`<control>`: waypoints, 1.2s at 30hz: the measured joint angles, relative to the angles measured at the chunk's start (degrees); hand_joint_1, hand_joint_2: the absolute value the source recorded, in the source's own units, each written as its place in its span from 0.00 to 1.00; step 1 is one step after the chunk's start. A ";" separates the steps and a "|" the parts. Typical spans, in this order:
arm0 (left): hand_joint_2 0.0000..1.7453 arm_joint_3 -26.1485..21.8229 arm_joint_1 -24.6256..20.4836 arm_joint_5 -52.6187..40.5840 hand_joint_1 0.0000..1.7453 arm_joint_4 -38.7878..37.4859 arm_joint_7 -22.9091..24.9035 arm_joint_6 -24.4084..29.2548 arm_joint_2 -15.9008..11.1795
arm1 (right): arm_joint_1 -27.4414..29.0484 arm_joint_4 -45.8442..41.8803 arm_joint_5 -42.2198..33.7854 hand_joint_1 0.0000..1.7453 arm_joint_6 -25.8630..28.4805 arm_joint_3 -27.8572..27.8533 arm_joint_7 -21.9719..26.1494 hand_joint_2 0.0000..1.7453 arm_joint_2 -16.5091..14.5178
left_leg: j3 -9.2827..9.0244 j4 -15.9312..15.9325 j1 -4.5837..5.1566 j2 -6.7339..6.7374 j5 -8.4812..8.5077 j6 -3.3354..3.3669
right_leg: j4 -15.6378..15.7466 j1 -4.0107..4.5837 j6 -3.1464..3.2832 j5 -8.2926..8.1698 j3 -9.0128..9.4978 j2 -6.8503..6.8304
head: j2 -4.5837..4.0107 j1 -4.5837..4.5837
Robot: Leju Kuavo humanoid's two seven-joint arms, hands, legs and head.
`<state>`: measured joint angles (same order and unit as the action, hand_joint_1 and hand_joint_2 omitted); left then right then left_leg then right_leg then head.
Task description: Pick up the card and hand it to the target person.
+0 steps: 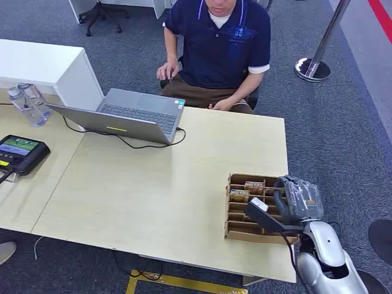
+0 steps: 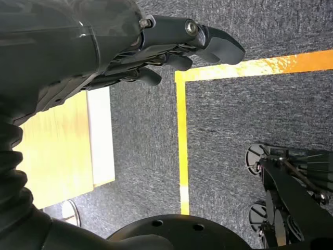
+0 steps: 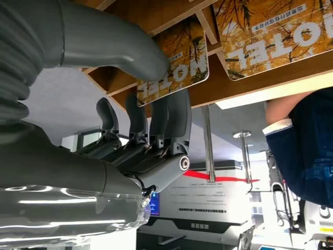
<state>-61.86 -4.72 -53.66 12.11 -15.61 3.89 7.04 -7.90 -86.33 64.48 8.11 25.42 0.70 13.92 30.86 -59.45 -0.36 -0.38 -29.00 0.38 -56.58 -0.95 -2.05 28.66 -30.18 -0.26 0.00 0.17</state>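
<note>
A brown slotted card box (image 1: 236, 228) stands at the table's right front corner, with orange hotel cards (image 1: 254, 185) upright in its slots. My right hand (image 1: 296, 199) reaches down into the box from the right. In the right wrist view one hotel card (image 3: 173, 67) sits between the thick thumb (image 3: 117, 47) and the dark fingers (image 3: 168, 112), pinched at its edge and still in its slot. Another card (image 3: 271, 36) stands beside it. The person (image 1: 222, 43) sits across the table in a dark blue polo shirt. My left hand (image 2: 168, 47) hangs over the carpet, fingers stretched out and holding nothing.
An open grey laptop (image 1: 134, 116) with a black cable lies on the wooden table (image 1: 162, 190) in front of the person. A dark screen device (image 1: 18, 152) and a clear bottle (image 1: 27, 104) sit far left. A stanchion base (image 1: 312, 68) stands on the carpet behind.
</note>
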 joint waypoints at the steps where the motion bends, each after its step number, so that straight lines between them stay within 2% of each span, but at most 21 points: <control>1: 1.00 0.00 0.00 0.00 0.00 0.00 0.00 0.00 0.00 | 0.00 0.00 0.00 0.87 0.00 0.00 0.00 1.00 0.00 | 0.00 0.00 0.00 0.00 0.00 0.00 | 0.00 0.00 0.00 0.00 0.00 0.00 | 0.00 0.00; 31: 1.00 0.00 0.00 0.00 0.00 0.00 0.03 0.00 0.00 | 0.00 -0.02 -0.02 0.89 0.00 0.02 0.28 1.00 0.00 | -0.01 0.00 0.00 0.01 0.00 0.00 | 0.00 0.00 0.00 -0.03 0.01 0.00 | 0.00 0.00; 35: 0.00 0.00 0.00 -0.01 0.00 0.00 0.05 -0.03 0.00 | 0.00 -0.02 -0.03 0.90 0.00 0.01 0.31 1.00 0.00 | -0.01 0.00 0.00 0.01 0.01 0.00 | 0.00 0.00 0.00 -0.03 0.01 0.00 | 0.00 0.00; 36: 0.00 0.00 0.00 -0.03 0.00 0.00 0.01 -0.11 0.00 | -0.01 -0.02 -0.07 0.90 0.00 0.01 0.32 1.00 0.00 | -0.01 0.00 0.00 0.01 0.01 0.00 | 0.00 0.00 0.00 -0.03 0.01 0.00 | 0.00 0.00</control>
<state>-61.86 -4.72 -53.69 12.11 -15.60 3.78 7.04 -7.90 -86.36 64.41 8.11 25.43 1.02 13.92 30.85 -59.45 -0.36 -0.37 -29.00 0.38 -56.58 -0.95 -2.05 28.63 -30.18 -0.26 0.00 0.18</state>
